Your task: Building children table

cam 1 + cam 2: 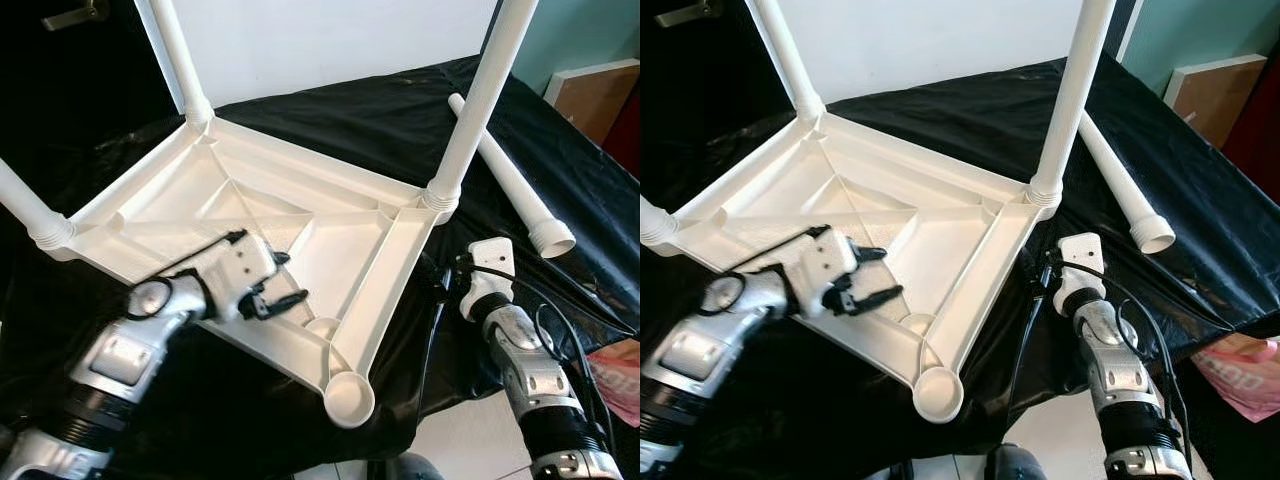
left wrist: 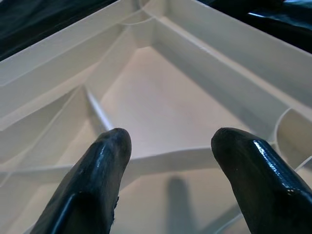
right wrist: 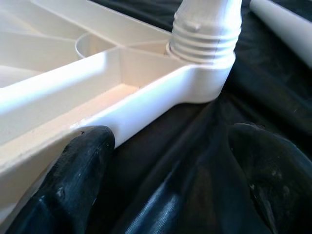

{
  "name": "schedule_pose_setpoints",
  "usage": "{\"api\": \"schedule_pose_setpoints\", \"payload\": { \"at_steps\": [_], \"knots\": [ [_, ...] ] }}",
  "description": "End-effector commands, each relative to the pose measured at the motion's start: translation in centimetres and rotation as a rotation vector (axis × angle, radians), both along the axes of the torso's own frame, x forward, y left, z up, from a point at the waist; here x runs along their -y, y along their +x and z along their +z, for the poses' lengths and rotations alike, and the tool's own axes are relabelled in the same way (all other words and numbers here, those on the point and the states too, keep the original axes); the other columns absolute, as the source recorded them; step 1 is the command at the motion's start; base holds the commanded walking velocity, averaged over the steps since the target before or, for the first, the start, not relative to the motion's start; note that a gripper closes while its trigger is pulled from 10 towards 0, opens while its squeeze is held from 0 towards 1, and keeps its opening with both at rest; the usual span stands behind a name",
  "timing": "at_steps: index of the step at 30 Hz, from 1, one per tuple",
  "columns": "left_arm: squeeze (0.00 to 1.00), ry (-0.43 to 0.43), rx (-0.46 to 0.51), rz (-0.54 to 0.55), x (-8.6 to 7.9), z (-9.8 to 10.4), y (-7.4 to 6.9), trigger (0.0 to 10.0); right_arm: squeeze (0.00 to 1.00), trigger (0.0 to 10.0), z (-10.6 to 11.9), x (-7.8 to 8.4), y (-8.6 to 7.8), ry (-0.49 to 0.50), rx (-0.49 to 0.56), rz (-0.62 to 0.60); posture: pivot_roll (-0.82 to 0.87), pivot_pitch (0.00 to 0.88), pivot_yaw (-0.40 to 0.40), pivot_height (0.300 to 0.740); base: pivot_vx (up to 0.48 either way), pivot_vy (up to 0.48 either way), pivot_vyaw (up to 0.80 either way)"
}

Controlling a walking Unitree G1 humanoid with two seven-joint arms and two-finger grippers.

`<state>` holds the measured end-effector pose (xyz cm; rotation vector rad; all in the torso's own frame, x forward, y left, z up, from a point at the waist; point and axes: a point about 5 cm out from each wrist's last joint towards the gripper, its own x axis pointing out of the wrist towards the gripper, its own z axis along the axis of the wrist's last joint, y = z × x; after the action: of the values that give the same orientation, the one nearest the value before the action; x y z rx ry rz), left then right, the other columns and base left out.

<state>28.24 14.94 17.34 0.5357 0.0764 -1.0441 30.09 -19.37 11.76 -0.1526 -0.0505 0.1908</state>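
Note:
A white plastic table top (image 1: pixel 300 215) lies upside down on a black sheet. Three white legs stand screwed into its corners: one at the back (image 1: pixel 180 60), one at the left (image 1: pixel 20 200), one at the right (image 1: pixel 475 110). The near corner socket (image 1: pixel 350 398) holds no leg. A fourth leg (image 1: pixel 510 180) lies loose on the sheet to the right. My left gripper (image 1: pixel 283 280) hovers open over the ribbed underside by the front rim, holding nothing. My right gripper (image 3: pixel 170 165) is open beside the right rim, one finger (image 3: pixel 78 165) close against the rim, just below the right leg's threaded base (image 3: pixel 204 34).
The black sheet (image 1: pixel 400 120) covers the whole work surface and drops off at the front right to pale floor (image 1: pixel 460 440). A pink bag (image 1: pixel 615 385) lies at the lower right. A wooden board (image 1: pixel 600 95) leans at the far right. Cables (image 1: pixel 560 310) trail along my right arm.

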Motion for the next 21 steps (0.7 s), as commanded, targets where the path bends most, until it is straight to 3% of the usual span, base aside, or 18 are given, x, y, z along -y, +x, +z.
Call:
{"api": "schedule_pose_setpoints", "payload": {
  "at_steps": [1,7,13,14,16,21],
  "knots": [
    [0.00,0.008,-0.119,-0.121,-0.5,-0.8,-1.0,10.0,0.00,10.0,-0.1,0.2,-0.6,0.008,0.006,0.004,-0.03,0.119,0.030,0.740,0.000,0.000,0.00],
    [0.00,0.068,-0.270,-0.261,-0.4,-2.4,-2.7,10.0,0.00,10.0,0.5,0.3,-1.4,0.018,0.034,0.007,-0.04,0.127,0.037,0.740,0.000,0.000,0.00],
    [0.00,0.157,-0.307,-0.290,-0.8,-3.5,-3.0,10.0,0.00,10.0,0.7,0.3,-1.5,0.019,0.040,0.005,-0.04,0.128,0.038,0.740,0.000,0.000,0.00],
    [0.00,0.203,-0.276,-0.213,-0.9,-4.1,-2.0,10.0,0.00,10.0,0.9,0.2,-1.5,0.024,0.043,0.005,-0.04,0.132,0.035,0.740,0.000,0.000,0.00],
    [0.00,0.208,-0.233,-0.145,-0.7,-4.1,-1.0,10.0,0.00,10.0,1.1,0.0,-1.4,0.028,0.046,0.007,-0.04,0.134,0.034,0.740,0.000,0.000,0.00],
    [0.00,0.203,-0.147,-0.067,-0.6,-3.2,0.7,10.0,0.00,10.0,1.4,-0.3,-1.3,0.037,0.049,0.023,-0.04,0.134,0.030,0.740,0.000,0.000,0.00]
  ]
}}
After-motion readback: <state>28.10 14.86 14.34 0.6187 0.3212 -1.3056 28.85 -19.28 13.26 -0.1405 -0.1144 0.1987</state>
